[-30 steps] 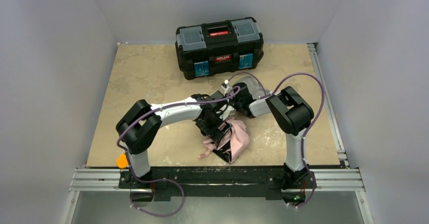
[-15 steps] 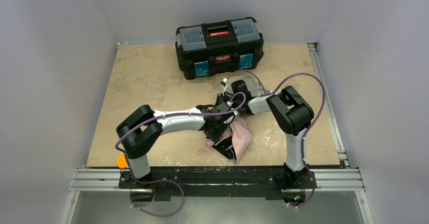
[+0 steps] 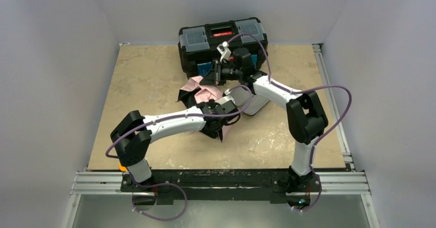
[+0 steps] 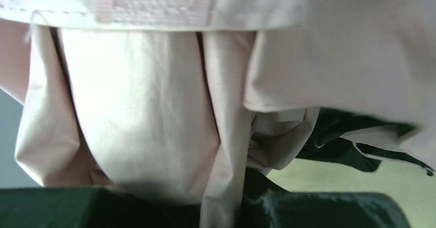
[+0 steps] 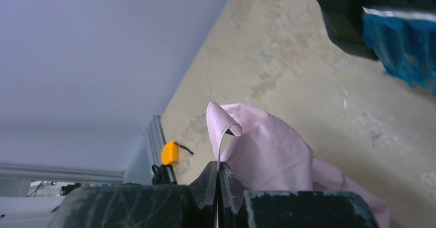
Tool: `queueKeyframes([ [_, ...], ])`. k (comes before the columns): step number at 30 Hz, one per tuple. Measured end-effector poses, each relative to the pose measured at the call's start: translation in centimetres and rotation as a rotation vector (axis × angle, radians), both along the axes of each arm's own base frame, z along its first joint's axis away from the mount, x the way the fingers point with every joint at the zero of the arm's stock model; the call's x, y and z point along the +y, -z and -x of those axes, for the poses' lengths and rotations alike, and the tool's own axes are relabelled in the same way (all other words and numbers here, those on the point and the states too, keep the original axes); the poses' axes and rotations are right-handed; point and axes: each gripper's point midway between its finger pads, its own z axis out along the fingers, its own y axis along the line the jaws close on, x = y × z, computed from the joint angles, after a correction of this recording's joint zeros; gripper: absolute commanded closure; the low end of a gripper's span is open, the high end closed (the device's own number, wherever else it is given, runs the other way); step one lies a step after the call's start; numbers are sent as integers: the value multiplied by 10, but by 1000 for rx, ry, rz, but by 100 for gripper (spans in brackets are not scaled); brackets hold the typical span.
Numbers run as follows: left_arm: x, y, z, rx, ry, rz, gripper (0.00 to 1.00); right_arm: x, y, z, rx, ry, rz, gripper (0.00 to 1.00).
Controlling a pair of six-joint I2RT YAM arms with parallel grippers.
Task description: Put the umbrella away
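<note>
From above, the umbrella is a bunch of pale pink cloth in the middle of the bench, just in front of the black toolbox at the back. It hangs between the two arms. The right hand has its upper edge close to the toolbox front. The left hand reaches in low from the near left over the cloth. A small orange object sits by the left arm's base at the near edge.

The left wrist camera is almost filled with folds of the umbrella, with a stitched pink strap across the top. The left hand is narrow, and a fold of the cloth is pinched between its dark fingers.

In the right wrist camera, the right hand is closed tight on a thin edge of the umbrella, which rises in a curled tip above the fingers. Behind it lie the tan bench, a corner of the toolbox with a blue latch, and the orange object by the rail.
</note>
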Motion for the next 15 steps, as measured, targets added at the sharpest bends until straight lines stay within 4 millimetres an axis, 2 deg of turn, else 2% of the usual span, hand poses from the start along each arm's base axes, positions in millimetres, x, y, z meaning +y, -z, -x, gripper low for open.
queueKeyframes([
  [2, 5, -19, -6, -88, -1, -56, 100, 2, -30, 0, -47, -7, -44, 100],
  [4, 5, -31, -7, -162, 5, -102, 100, 3, -46, 1, -74, -10, -75, 100],
  [7, 3, -32, 1, -214, 12, -162, 100, 5, -52, 2, -76, -15, -105, 100],
  [9, 0, -21, 7, -225, 8, -205, 100, 5, -39, 3, -45, -16, -110, 100],
  [12, -3, 8, 17, -209, 7, -283, 100, 8, -3, 2, 24, -8, -94, 100],
  [15, -7, 43, 30, -182, 12, -366, 100, 6, 57, 3, 134, 11, -29, 100],
])
